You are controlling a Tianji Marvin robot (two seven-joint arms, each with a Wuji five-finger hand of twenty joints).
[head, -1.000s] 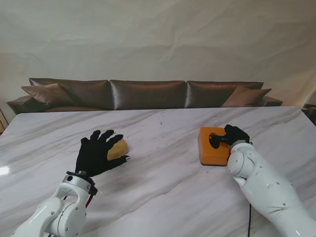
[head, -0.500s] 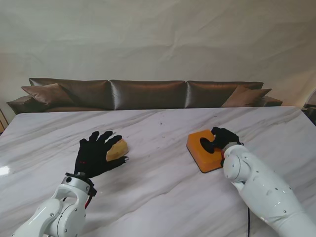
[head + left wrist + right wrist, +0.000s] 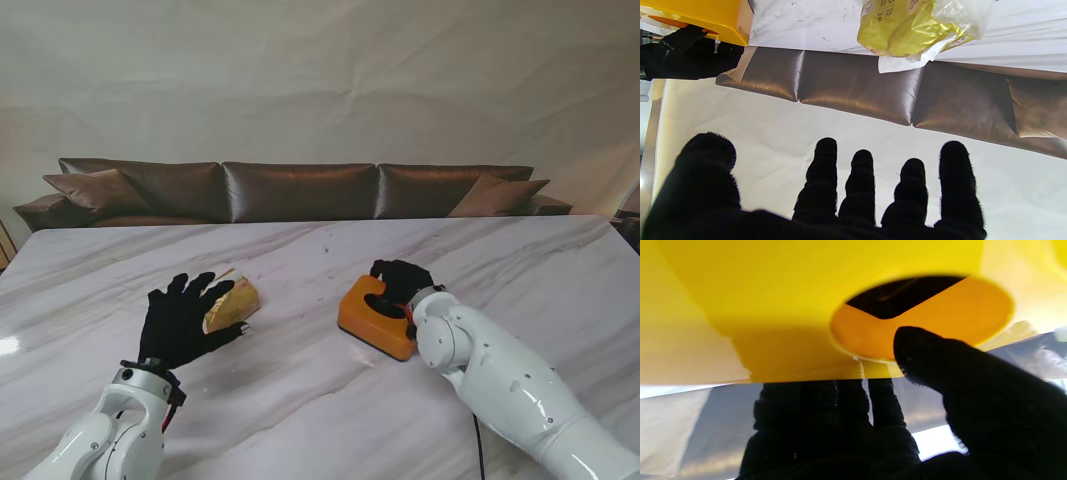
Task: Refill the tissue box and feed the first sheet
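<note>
Beige wall (image 3: 320,80) across top; one brown sofa (image 3: 300,190) beneath. One marble table (image 3: 320,400) filling lower frame. One orange tissue box (image 3: 375,320) right of centre, gripped by right hand (image 3: 400,283). One yellow tissue pack (image 3: 232,305) left of centre, beside splayed, empty left hand (image 3: 180,322).

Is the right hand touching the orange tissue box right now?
Touching. The right wrist view shows the right hand with its thumb on the rim of the orange tissue box opening and its fingers against the box's side.
</note>
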